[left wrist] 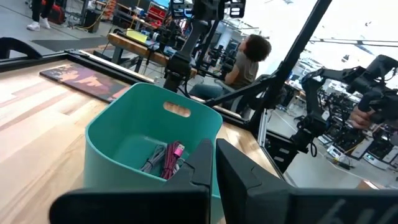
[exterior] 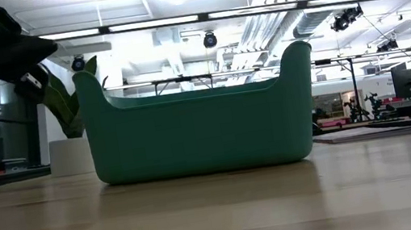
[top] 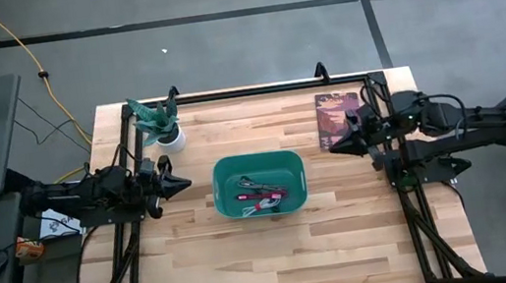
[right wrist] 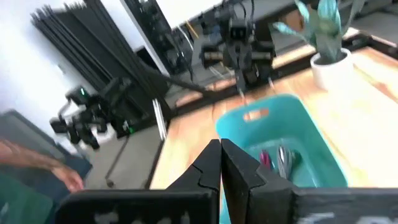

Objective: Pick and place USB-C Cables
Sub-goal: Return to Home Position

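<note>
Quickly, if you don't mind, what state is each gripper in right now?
Left gripper: shut, empty, left of the teal bin.
Right gripper: shut, empty, right of the bin.

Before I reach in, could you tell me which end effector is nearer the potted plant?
The left end effector, near the potted plant; the right end effector is by the dark mat.
</note>
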Action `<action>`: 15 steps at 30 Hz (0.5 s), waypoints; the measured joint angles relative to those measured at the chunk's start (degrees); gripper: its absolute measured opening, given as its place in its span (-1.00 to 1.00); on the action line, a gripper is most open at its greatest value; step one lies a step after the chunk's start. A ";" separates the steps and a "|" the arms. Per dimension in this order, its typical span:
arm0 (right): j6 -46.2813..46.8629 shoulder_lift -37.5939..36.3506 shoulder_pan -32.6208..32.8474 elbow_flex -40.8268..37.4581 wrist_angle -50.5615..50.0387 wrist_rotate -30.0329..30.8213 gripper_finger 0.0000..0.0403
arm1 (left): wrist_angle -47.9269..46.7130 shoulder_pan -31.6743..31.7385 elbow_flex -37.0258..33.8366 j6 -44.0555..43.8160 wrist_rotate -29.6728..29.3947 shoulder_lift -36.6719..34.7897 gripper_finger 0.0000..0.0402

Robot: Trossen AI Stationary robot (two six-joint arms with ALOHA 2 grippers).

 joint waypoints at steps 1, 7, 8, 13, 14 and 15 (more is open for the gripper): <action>-0.59 -1.16 0.00 -0.12 -1.61 0.01 -1.00 | 0.00 0.00 0.00 0.00 0.00 0.00 -1.00; 0.83 -13.77 0.01 -5.54 -2.10 1.73 -1.00 | 0.00 0.00 0.00 0.00 -0.02 0.02 -1.00; 1.58 -16.34 0.01 -6.94 -2.08 2.11 -1.00 | 0.02 0.00 0.00 0.00 -0.02 0.02 -1.00; 3.24 -26.97 -0.01 -13.84 2.05 4.33 -1.00 | 0.00 0.00 0.00 0.00 0.00 0.02 -1.00; 4.05 -28.48 0.01 -15.22 3.86 4.58 -1.00 | 0.00 0.00 0.00 0.00 -0.02 0.02 -1.00; 4.23 -29.73 -0.01 -16.55 5.70 4.75 -1.00 | 0.00 0.00 0.00 0.00 -0.02 0.02 -1.00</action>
